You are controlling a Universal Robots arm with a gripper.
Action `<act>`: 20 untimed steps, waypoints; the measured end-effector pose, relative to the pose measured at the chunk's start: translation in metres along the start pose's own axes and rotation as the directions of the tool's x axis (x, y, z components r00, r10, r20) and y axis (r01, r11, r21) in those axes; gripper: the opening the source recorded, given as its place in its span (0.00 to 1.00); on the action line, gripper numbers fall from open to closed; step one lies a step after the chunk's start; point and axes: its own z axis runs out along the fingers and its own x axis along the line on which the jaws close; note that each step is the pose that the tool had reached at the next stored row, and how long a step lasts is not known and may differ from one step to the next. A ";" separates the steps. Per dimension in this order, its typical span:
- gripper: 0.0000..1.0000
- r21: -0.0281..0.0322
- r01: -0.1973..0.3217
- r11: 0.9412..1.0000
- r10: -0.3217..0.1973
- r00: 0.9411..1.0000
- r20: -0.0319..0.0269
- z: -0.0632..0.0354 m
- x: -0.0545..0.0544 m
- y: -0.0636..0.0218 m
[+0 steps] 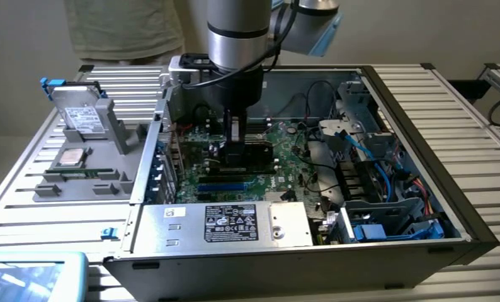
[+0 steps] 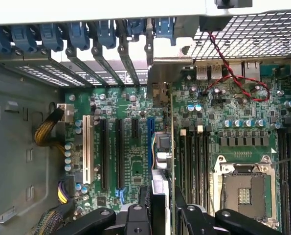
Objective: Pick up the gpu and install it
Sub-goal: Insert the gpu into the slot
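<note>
Exterior high, wrist close; both face motherboard (image 2: 135, 100).

- Motherboard (image 2: 135, 147): green, speckled with silver solder points.
- Gpu (image 1: 254, 155), above the motherboard: black face showing in the exterior view.
- Slots on the motherboard: white slot (image 2: 85, 147), black slot (image 2: 104, 152), blue slot (image 2: 150, 132).
- Twisted wire (image 2: 238, 78), looping over the motherboard: red and black.
- Slot clips (image 2: 52, 35), along the motherboard's edge: blue.
- Cable bundle (image 2: 48, 129), beside the motherboard: yellow and black, in a woven pattern.
- Power supply (image 1: 174, 228), next to the motherboard: silver, with a black-and-white label (image 1: 230, 221).
- Table (image 1: 468, 113), beyond the motherboard: pale grey, ribbed in parallel slats.
</note>
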 end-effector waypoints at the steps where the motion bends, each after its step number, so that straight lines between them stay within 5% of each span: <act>1: 0.29 0.000 0.002 1.000 -0.002 1.000 -0.002 0.0002 0.000 0.0003; 5: 0.29 -0.004 0.005 1.000 -0.005 1.000 -0.007 0.0015 0.000 0.0008; 20: 0.29 -0.005 0.006 1.000 -0.006 1.000 -0.006 0.0156 0.010 0.0027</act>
